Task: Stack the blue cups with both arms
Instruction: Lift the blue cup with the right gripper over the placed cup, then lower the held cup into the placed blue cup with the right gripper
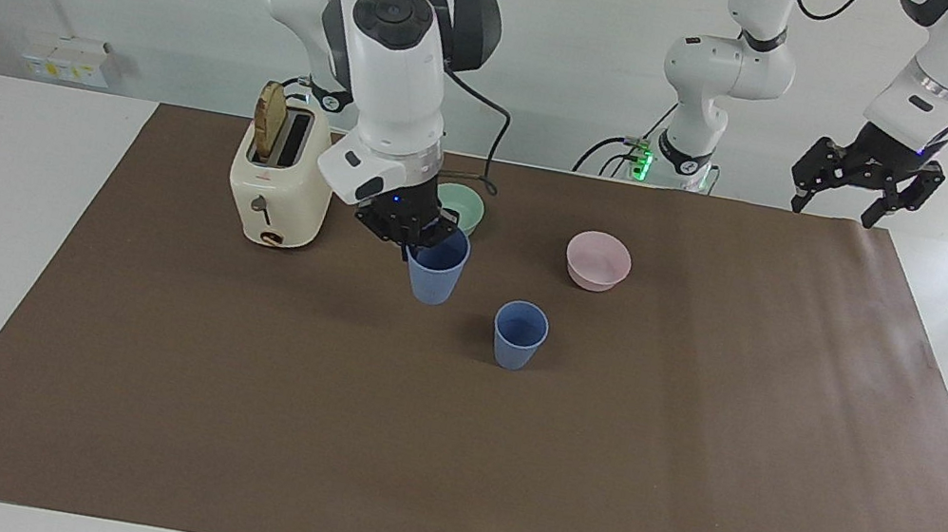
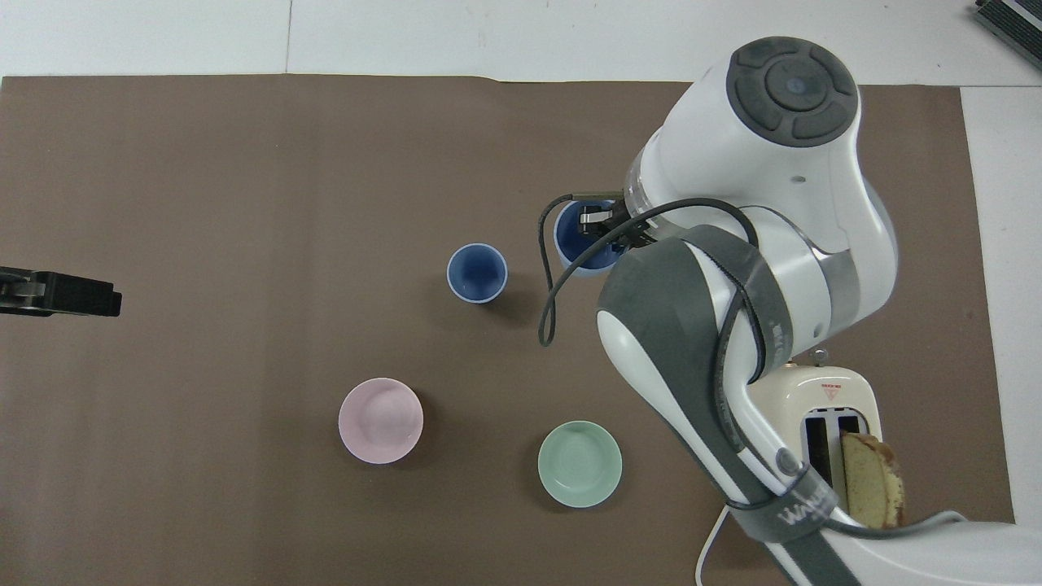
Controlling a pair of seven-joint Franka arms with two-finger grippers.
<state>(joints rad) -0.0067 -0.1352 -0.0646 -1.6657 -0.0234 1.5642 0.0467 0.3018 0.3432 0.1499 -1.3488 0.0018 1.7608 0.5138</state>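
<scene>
One blue cup (image 1: 519, 335) stands upright on the brown mat (image 1: 443, 453) near the middle; it also shows in the overhead view (image 2: 477, 273). My right gripper (image 1: 420, 243) is shut on the rim of the second blue cup (image 1: 435, 274) and holds it upright above the mat, beside the standing cup toward the right arm's end. In the overhead view the held cup (image 2: 576, 252) shows with one finger inside its rim, the right gripper (image 2: 593, 223) above it. My left gripper (image 1: 863, 187) waits open and empty over the mat's side at the left arm's end (image 2: 57, 293).
A cream toaster (image 1: 279, 185) with a bread slice stands at the right arm's end (image 2: 814, 399). A pale green bowl (image 1: 470, 205) (image 2: 580, 464) and a pink bowl (image 1: 597, 261) (image 2: 380, 421) sit nearer to the robots than the standing cup. The base of my left arm (image 1: 718, 76) stands at the wall.
</scene>
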